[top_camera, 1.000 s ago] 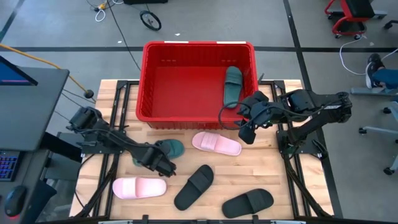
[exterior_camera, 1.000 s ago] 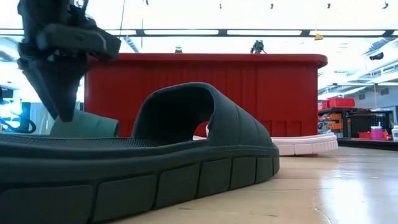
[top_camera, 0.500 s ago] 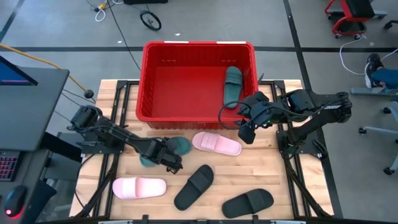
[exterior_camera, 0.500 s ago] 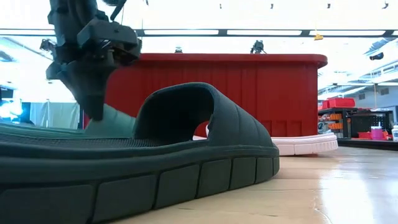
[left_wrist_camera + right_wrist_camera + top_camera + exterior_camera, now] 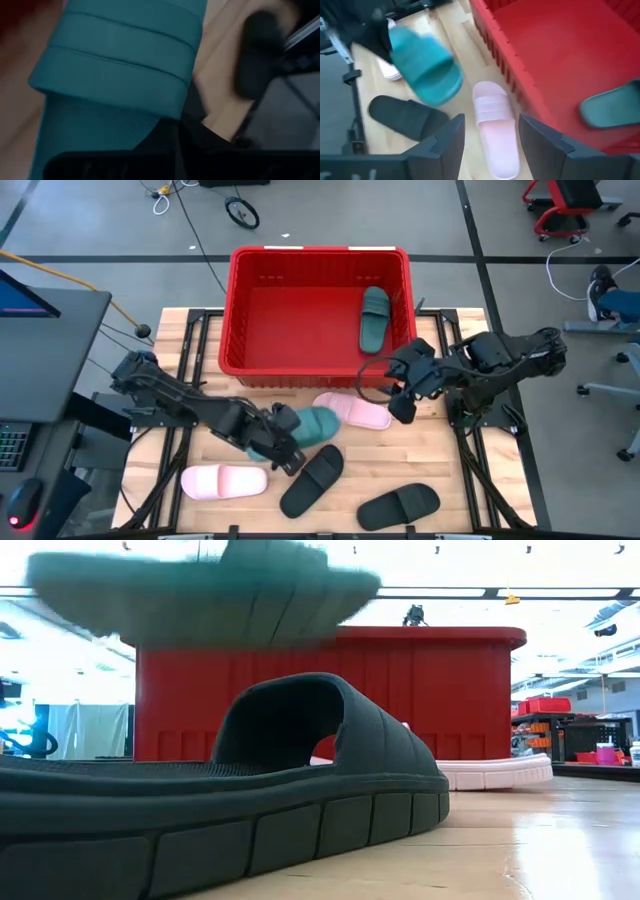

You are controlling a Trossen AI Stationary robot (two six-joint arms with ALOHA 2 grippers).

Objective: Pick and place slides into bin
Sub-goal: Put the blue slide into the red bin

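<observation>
My left gripper [image 5: 281, 448] is shut on a dark green slide [image 5: 311, 425], which hangs in the air above the table [image 5: 200, 588]. My right gripper [image 5: 490, 136] is open and empty. It hovers over a pale pink slide [image 5: 493, 122] that lies sole down just in front of the red bin [image 5: 320, 360]. A second green slide [image 5: 374, 318] lies in the bin against its right wall. Another pink slide [image 5: 223, 480] and two black slides [image 5: 312, 480] [image 5: 398, 507] lie flat near the table's near edge. My left gripper holds the green slide by its near long side, coming slanting from the table's left. The gripper's own body hides the place of contact in the left wrist view, where the strap [image 5: 117, 65] shows ahead of the fingers. The slide is lifted clear, roughly level.
The held green slide overlaps the pink slide's left end in the high view. The nearer black slide [image 5: 230, 800] fills the front of the low view. The bin's near wall [image 5: 330, 690] stands behind it. Bare wood [image 5: 440, 470] lies at the table's near right.
My left gripper has gone toward the table's right edge and up, taking the green slide from the table and lifting it clear. My right gripper has gone slightly toward the near edge, over the pink slide.
</observation>
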